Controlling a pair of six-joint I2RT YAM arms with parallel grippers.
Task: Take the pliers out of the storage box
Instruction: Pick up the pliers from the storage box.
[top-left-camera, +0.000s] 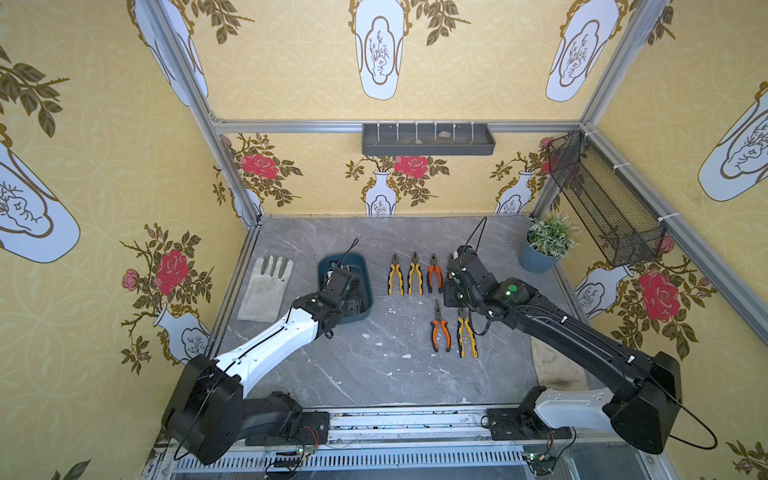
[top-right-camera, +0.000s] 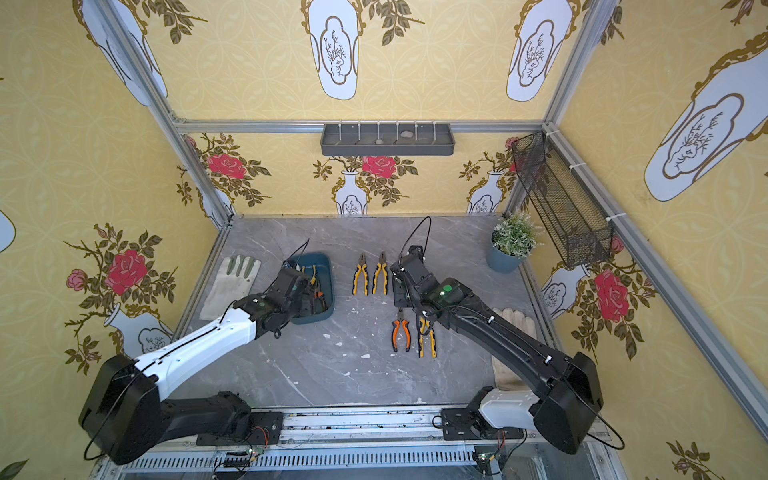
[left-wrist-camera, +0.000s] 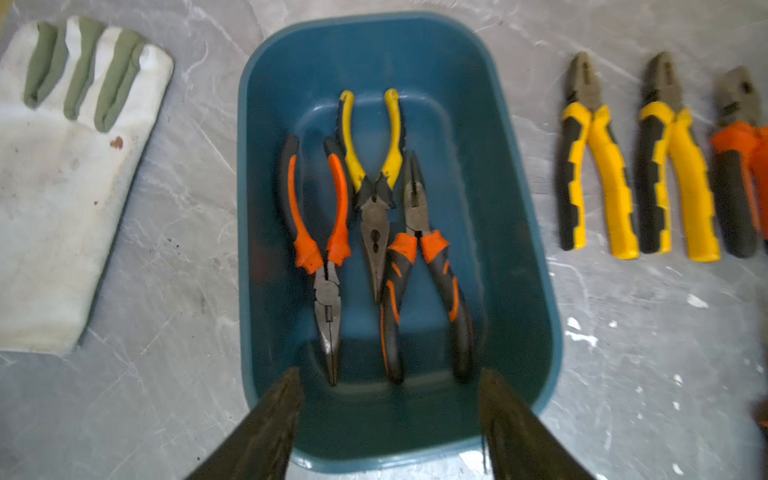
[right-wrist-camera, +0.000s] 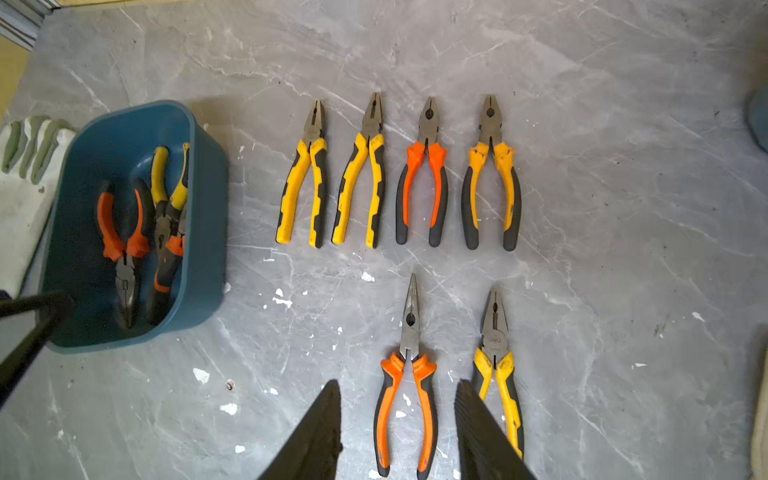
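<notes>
Left wrist view shows where trouble could start: three pliers lie in the storage box (left-wrist-camera: 478, 137), packed close on its floor. The yellow long-nosed pair (left-wrist-camera: 374, 195) sits in the middle. Its nose is wedged between the orange long-nosed pair (left-wrist-camera: 318, 249) and the orange blunt-nosed pair (left-wrist-camera: 419, 257), whose nose touches a yellow handle. The left gripper (left-wrist-camera: 390, 376) hangs over the near end of the box, fingers spread, holding nothing.

I judge that a pinch on any one pair may drag a neighbour up with it. It may also catch a single handle, so the tool swings open and slips. If the gripper comes down too close to the wall, a finger could strike the rim and shove or tip the box, which looks light.

In the right wrist view the right gripper (right-wrist-camera: 398, 386) is also spread and empty, poised above the handles of an orange pair on the table (right-wrist-camera: 409, 374). Just beside that lies a yellow pair (right-wrist-camera: 496, 361), and beyond them a row of four (right-wrist-camera: 376, 178). A careless sweep of that arm could scatter these six.

A glove (left-wrist-camera: 62, 187) lies just beside the box on one side, and the row of four is near on the other. In a top view a second glove (top-right-camera: 517, 324) shows partly under the right arm. A plant pot (top-left-camera: 540, 257) stands in the far corner, well apart. Nothing blocks the mouth of the box.
</notes>
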